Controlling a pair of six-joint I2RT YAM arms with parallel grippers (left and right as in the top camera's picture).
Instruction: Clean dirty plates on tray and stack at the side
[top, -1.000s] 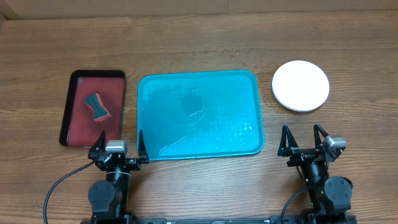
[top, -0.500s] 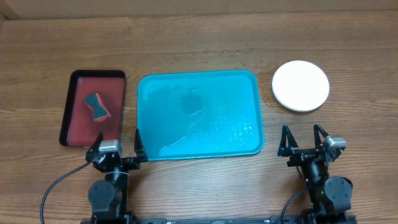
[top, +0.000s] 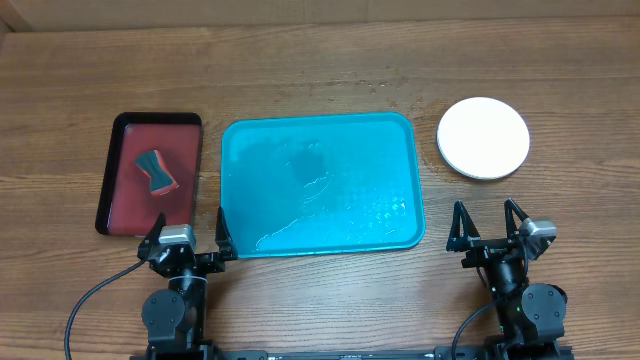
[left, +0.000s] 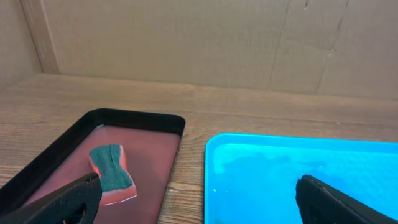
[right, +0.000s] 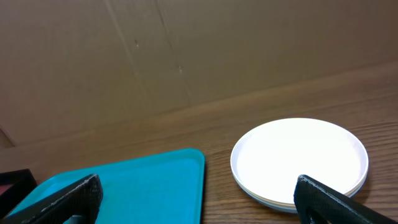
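The turquoise tray (top: 320, 185) lies mid-table with no plates on it, only wet streaks; it also shows in the left wrist view (left: 305, 174) and the right wrist view (right: 124, 183). A stack of plates with the white plate (top: 483, 137) on top sits on the table right of the tray; lower rims show under it in the right wrist view (right: 298, 158). The blue and yellow-green plates are not separately visible. My left gripper (top: 190, 240) is open and empty at the tray's near-left corner. My right gripper (top: 487, 232) is open and empty, near side of the plates.
A dark red, black-rimmed tray (top: 150, 172) stands left of the turquoise tray, holding a green-and-orange sponge (top: 155, 171), also in the left wrist view (left: 112, 174). A cardboard wall (left: 199, 37) backs the table.
The left gripper shifted slightly left between the oldest frame and half a second ago; nothing has moved since. The right arm is still.
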